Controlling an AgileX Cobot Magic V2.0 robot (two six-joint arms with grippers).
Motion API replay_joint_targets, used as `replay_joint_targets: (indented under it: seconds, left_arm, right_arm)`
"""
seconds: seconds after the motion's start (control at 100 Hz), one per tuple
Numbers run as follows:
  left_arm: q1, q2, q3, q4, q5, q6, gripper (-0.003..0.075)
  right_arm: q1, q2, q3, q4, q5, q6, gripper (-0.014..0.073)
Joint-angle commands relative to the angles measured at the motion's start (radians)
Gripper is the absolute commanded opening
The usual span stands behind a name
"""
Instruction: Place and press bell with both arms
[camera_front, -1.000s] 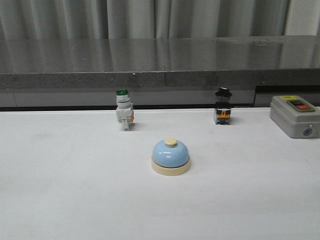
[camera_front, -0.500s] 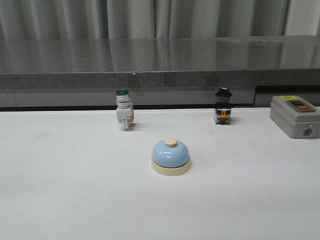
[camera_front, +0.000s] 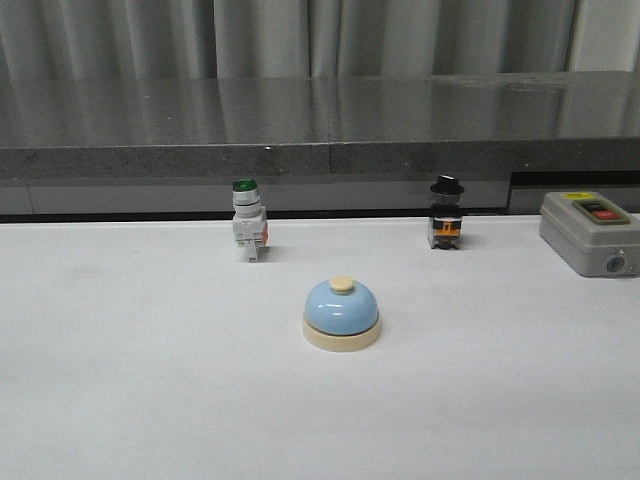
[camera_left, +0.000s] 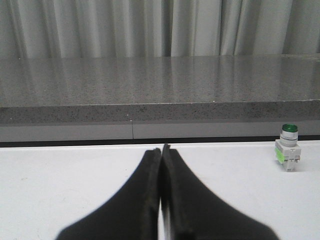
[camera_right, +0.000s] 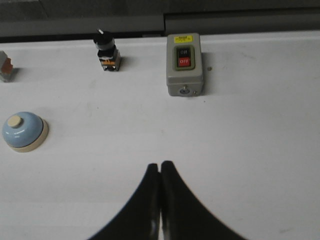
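Note:
The light-blue bell (camera_front: 341, 312) with its cream base and cream button stands upright in the middle of the white table, alone and untouched. It also shows in the right wrist view as the bell (camera_right: 23, 131), well off to one side of my right gripper (camera_right: 159, 164), which is shut with nothing between its fingers. My left gripper (camera_left: 161, 148) is shut and empty too, held level well above bare table; the bell is out of that view. Neither arm appears in the front view.
A green-capped white push-button switch (camera_front: 248, 220) stands behind the bell to the left, a black-knobbed switch (camera_front: 446, 213) behind to the right. A grey box with red and black buttons (camera_front: 591, 231) sits at the far right. A dark stone ledge (camera_front: 320, 125) bounds the table's back edge.

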Motion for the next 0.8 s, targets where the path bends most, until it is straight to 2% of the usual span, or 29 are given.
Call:
replay_joint_targets:
  seconds: [0.0, 0.32, 0.44, 0.53, 0.79]
  left_arm:
    - [-0.002, -0.031, 0.042, 0.001, -0.078, -0.008, -0.002]
    - [-0.002, -0.031, 0.042, 0.001, -0.078, -0.008, -0.002]
    - [-0.002, -0.031, 0.042, 0.001, -0.078, -0.008, -0.002]
    - [-0.002, -0.031, 0.042, 0.001, -0.078, -0.008, -0.002]
    - [-0.002, -0.031, 0.042, 0.001, -0.078, -0.008, -0.002]
  right_arm:
    - [-0.009, -0.071, 0.017, 0.008, -0.116, 0.0, -0.0069]
    - [-0.009, -0.318, 0.092, 0.004, -0.178, 0.045, -0.0069]
    - [-0.009, -0.404, 0.141, -0.041, -0.219, 0.045, -0.0069]
    - [-0.009, -0.469, 0.2, -0.07, -0.282, 0.045, -0.0069]
    - [-0.007, -0.462, 0.348, -0.071, -0.512, 0.045, -0.0069]
